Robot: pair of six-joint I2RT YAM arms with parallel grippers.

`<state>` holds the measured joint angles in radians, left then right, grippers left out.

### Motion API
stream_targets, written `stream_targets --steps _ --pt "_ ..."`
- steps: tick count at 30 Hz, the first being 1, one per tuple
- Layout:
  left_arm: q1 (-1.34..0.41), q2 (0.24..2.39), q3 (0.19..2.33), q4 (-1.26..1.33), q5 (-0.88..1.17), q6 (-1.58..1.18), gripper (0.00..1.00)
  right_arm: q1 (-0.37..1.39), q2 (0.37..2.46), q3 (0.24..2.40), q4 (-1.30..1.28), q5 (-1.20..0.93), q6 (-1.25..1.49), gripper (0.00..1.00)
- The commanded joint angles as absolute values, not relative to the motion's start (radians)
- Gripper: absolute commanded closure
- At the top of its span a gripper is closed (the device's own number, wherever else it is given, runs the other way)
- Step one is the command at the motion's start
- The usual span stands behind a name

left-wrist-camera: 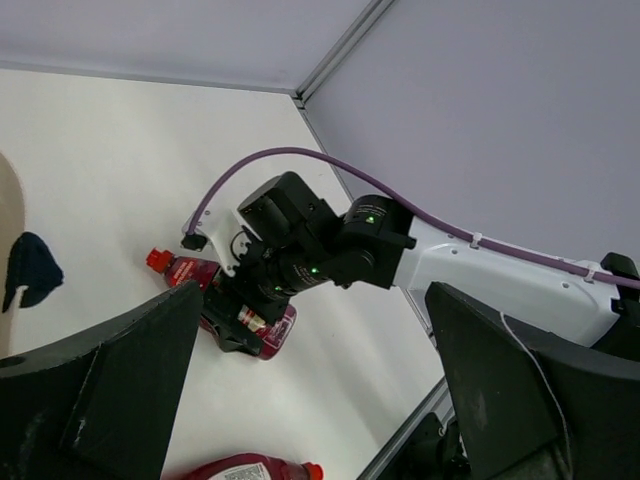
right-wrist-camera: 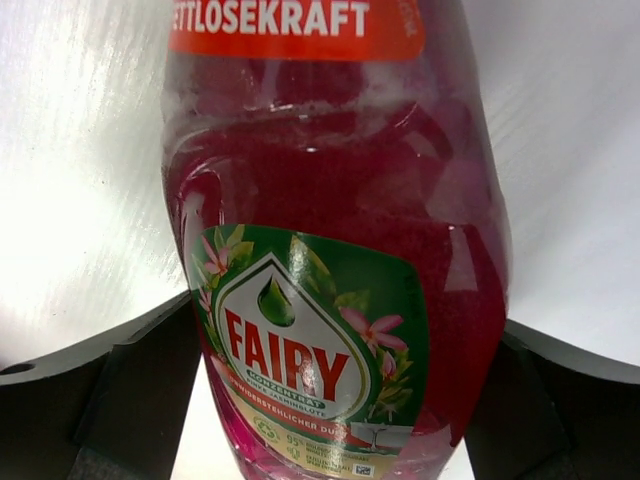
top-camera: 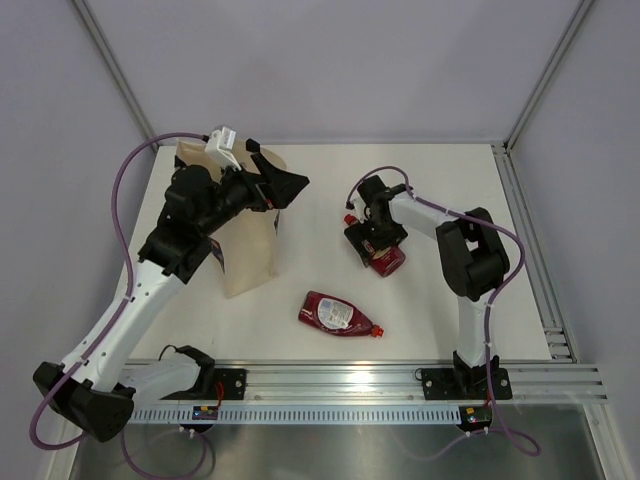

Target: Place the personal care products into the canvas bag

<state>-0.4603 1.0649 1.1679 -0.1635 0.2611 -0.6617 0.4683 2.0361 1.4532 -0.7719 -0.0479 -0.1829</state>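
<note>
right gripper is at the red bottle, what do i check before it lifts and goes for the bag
1. Right gripper has a finger on each side of the red bottle: ok.
2. Firm grip: cannot tell. Contact between the fingers and the bottle is unclear.
3. Bottle off the table: not ok, it lies on it.
4. Mouth of the bag open: cannot tell, the left arm covers it.
5. Way into the bag free: not ok. The open, empty left gripper hangs over it.
6. Path clear of the other red bottle: ok, it lies nearer the arm bases.
</note>
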Motion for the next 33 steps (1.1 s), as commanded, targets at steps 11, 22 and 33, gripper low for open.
stream_targets --steps 11,22,33 --pt "-0.555 1.12 1.141 -0.068 0.155 -0.726 0.01 0.39 1.967 1.393 -0.744 -0.285 -0.143 0.84" --pt "-0.635 1.376 1.19 -0.009 0.213 -0.784 0.01 0.181 1.982 1.456 -0.81 -0.949 -0.167 1.0" --pt "-0.65 1.684 1.36 0.037 0.373 -0.755 0.01 0.146 1.865 1.562 -0.911 -1.339 -0.207 1.0"
